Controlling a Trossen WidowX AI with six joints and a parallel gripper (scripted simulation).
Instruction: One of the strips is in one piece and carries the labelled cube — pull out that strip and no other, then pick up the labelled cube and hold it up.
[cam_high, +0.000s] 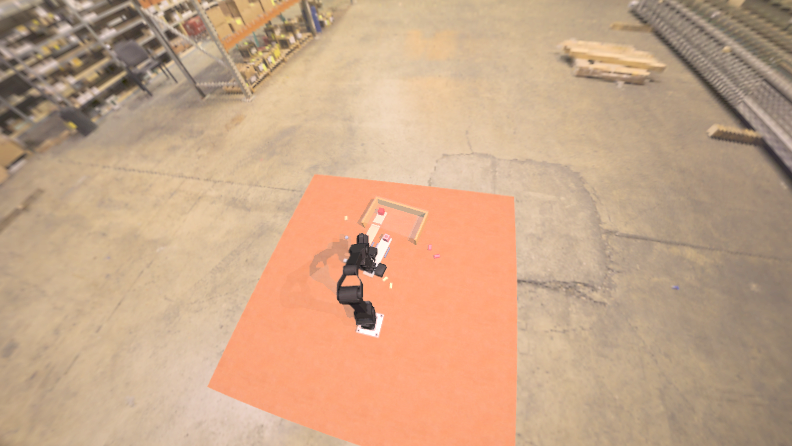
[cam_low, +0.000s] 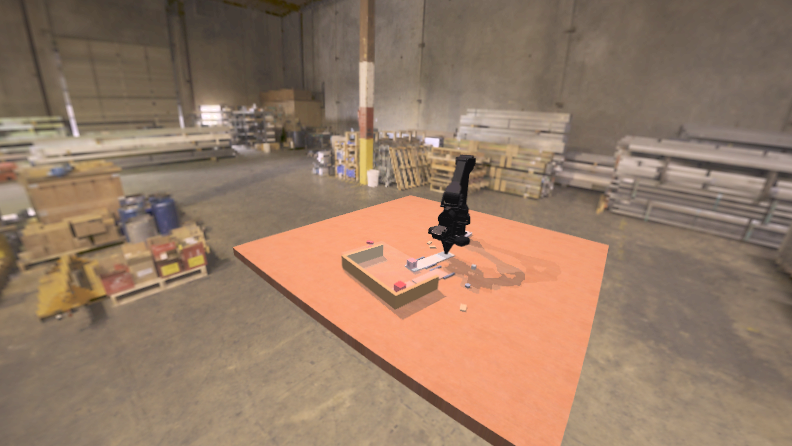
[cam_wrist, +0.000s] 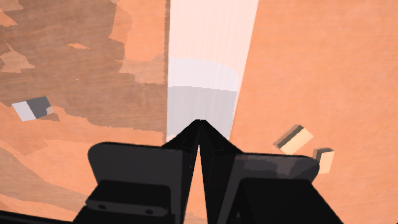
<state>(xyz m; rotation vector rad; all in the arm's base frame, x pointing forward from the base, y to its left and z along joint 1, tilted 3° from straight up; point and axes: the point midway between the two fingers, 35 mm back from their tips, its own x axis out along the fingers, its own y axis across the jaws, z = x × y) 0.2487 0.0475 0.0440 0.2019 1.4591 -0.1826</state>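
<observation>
A white strip (cam_high: 382, 249) (cam_low: 432, 260) (cam_wrist: 207, 37) lies with its near end under my fingertips. A pink cube (cam_high: 386, 237) (cam_low: 411, 263) sits on its far end, at the open side of the tan frame. My gripper (cam_low: 446, 252) (cam_wrist: 200, 124) is shut with nothing between the fingers, pointing down at the strip's near end; whether the tips touch it is unclear. A second strip (cam_high: 372, 233) (cam_low: 425, 277) lies beside it, with a line across it near the frame. A red cube (cam_high: 380, 211) (cam_low: 400, 285) sits at its far end inside the frame. No label is readable.
The three-sided tan frame (cam_high: 401, 207) (cam_low: 369, 279) stands on the orange table top (cam_high: 443, 354) (cam_low: 515, 343). Low blue rails (cam_high: 386, 252) flank the strips. Small yellow blocks (cam_high: 390, 285) (cam_wrist: 295, 139), a grey block (cam_wrist: 30, 109) and pink blocks (cam_high: 436, 255) lie scattered around.
</observation>
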